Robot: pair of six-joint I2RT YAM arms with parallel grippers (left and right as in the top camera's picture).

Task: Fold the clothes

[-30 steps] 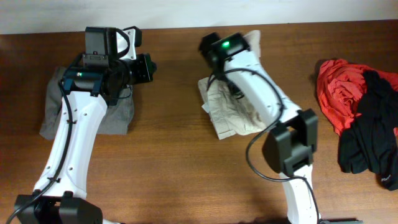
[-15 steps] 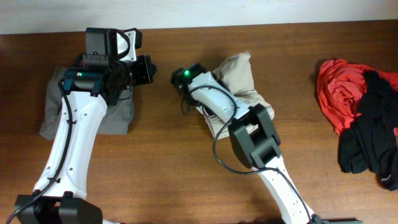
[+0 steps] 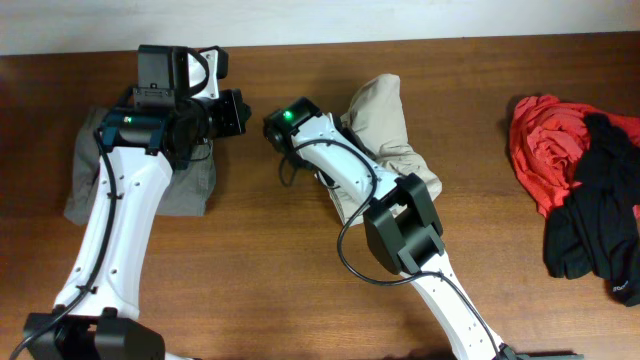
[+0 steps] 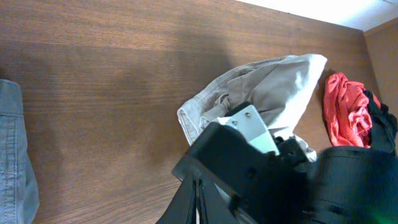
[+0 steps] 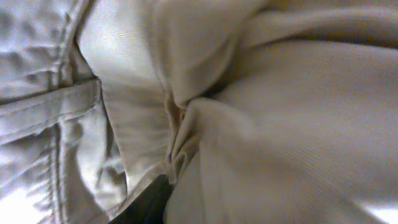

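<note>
The beige khaki shorts (image 3: pixel 388 118) lie bunched at the table's middle back, one part lifted; they also show in the left wrist view (image 4: pixel 273 84). My right gripper (image 3: pixel 335 125) is partly open at the shorts, whose cloth (image 5: pixel 280 112) fills the right wrist view, with one dark finger (image 5: pixel 149 200) at the bottom. My left gripper (image 3: pixel 236 110) is shut and empty, hovering beside a folded grey garment (image 3: pixel 190 185); its fingers (image 4: pixel 199 205) are pressed together. A red garment (image 3: pixel 540 140) and a black one (image 3: pixel 600 215) lie piled at the right.
The grey garment's edge shows at the left of the left wrist view (image 4: pixel 12 155). The red (image 4: pixel 342 109) and black (image 4: pixel 380 118) garments also show there. The wooden table (image 3: pixel 260 260) ends at a white wall along the back.
My right arm has swung left toward the left gripper, coming down over the beige shorts as its gripper opens. The left arm has not moved.
</note>
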